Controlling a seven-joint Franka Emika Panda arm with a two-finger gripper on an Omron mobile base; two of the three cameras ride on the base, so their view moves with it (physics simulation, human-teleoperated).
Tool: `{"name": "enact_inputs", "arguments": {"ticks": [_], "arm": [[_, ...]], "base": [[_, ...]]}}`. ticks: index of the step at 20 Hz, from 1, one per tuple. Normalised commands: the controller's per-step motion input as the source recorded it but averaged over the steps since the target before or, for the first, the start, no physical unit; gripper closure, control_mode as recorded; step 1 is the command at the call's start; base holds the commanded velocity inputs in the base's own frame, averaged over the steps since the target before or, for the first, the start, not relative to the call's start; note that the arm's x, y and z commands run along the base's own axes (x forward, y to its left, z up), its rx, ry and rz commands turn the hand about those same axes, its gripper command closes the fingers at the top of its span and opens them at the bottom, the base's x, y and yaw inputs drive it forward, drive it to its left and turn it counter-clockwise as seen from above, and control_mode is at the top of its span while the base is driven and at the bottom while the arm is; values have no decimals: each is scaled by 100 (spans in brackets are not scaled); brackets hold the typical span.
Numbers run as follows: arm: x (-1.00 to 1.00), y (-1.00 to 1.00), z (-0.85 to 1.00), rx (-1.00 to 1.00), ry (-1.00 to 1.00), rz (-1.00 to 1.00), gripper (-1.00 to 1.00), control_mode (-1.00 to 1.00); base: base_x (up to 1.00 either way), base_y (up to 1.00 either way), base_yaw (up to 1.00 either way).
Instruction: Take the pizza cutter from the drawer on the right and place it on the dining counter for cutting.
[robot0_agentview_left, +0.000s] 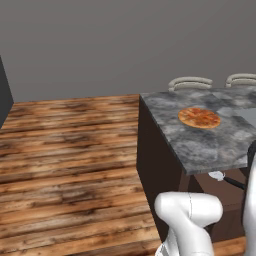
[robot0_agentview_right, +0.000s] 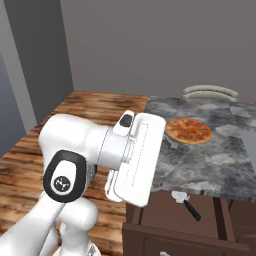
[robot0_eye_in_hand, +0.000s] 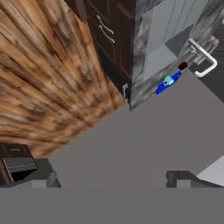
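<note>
Pizza cutter (robot0_agentview_right: 185, 202) lies flat in the open drawer (robot0_agentview_right: 200, 220), wheel toward the tabletop (robot0_agentview_right: 210, 165) edge and black handle angled outward, so it is free to be picked from above. It sits just under the slab's overhang, below the pizza (robot0_agentview_right: 188, 130). The hand (robot0_eye_in_hand: 111, 177) is well away from it, turned toward the far floor (robot0_eye_in_hand: 48, 78) and cabinets (robot0_eye_in_hand: 109, 39), its tips spread wide and holding nothing, presumably ready for the reach.
</note>
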Motion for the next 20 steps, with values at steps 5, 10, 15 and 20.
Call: {"name": "enact_inputs", "arguments": {"ticks": [5,10,15,20], "arm": [[33,0,0,57,32,31,-100,-100],[7,0,0,27,76,39,-100,-100],[-13,3,-13,38,52,70,-100,-100],[18,0,-54,55,27,69,-100,-100]], "base": [[0,0,0],[0,0,0],[0,0,0],[0,0,0]]}}
